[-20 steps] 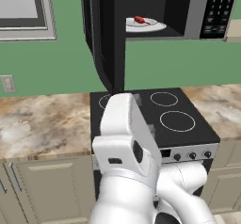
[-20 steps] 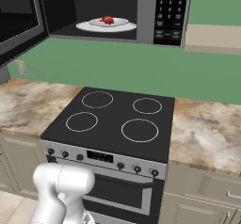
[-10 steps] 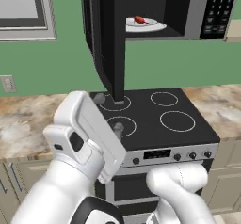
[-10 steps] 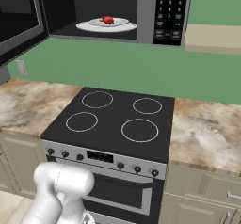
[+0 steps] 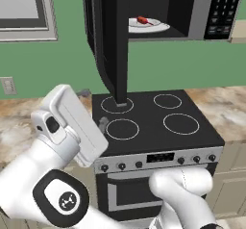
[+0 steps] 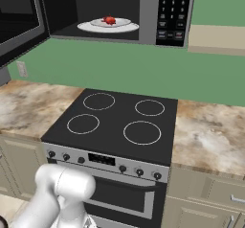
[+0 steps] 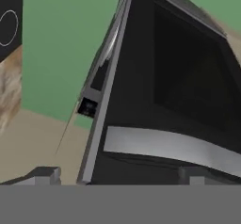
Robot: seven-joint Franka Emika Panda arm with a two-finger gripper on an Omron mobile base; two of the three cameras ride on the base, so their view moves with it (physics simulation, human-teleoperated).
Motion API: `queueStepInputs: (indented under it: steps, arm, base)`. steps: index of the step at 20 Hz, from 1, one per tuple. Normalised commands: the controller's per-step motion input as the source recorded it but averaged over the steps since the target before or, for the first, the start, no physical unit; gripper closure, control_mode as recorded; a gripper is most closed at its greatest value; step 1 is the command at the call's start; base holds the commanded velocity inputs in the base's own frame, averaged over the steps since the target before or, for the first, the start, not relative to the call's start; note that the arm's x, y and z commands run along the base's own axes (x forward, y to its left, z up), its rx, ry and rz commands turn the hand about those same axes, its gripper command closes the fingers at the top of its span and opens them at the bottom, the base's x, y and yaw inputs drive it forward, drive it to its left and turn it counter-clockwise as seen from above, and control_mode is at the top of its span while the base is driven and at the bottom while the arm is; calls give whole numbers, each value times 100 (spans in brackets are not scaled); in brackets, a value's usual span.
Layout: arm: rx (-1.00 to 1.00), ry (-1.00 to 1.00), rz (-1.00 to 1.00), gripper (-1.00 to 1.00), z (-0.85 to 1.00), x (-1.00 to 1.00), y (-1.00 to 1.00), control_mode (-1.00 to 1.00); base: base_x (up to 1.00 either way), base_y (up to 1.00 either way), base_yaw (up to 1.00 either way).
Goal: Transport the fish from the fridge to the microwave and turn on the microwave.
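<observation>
The microwave (image 6: pixel 143 11) hangs above the stove with its door (image 5: pixel 111 40) swung wide open. Inside it, the small red fish (image 6: pixel 109 20) (image 5: pixel 142 20) lies on a white plate (image 6: pixel 107 27) (image 5: pixel 151 27). The keypad (image 6: pixel 173 10) is on the microwave's right side. My gripper (image 5: pixel 102 123) is low and left of the open door, over the stove's left edge. In the hand view the gripper (image 7: pixel 121 175) is open and holds nothing, facing the door's outer side and its silver handle (image 7: pixel 169 145). The fridge is out of view.
A black four-ring stove (image 6: pixel 119 121) with front knobs sits below the microwave. Marbled counters (image 6: pixel 210 136) run on both sides of it. The open door juts out over the stove's left rings. A wall outlet (image 5: pixel 8 85) is on the green wall at left.
My arm has swung left, from in front of the stove's middle to its left edge below the open door. The jaws have stayed open. Fish, plate and door have not moved.
</observation>
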Motion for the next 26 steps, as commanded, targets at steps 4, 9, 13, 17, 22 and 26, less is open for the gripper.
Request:
queueStepInputs:
  steps: [4, 9, 13, 17, 22, 26]
  arm:
    - [-2, 0, -13, -100, -17, 53, 30, -100]
    - [-3, 0, -13, -100, -7, 56, 34, -100]
    - [0, 0, -14, -100, 0, 63, 18, -100]
    - [0, 0, -14, -100, 0, 63, 0, -100]
    - [0, -1, -14, -100, 5, 52, 0, -100]
    - [0, 0, -14, -100, 36, 20, -13, -100]
  base:
    - [0, 0, 0]
    - [0, 0, 0]
    - [0, 0, 0]
    - [0, 0, 0]
    - [0, 0, 0]
    - [0, 0, 0]
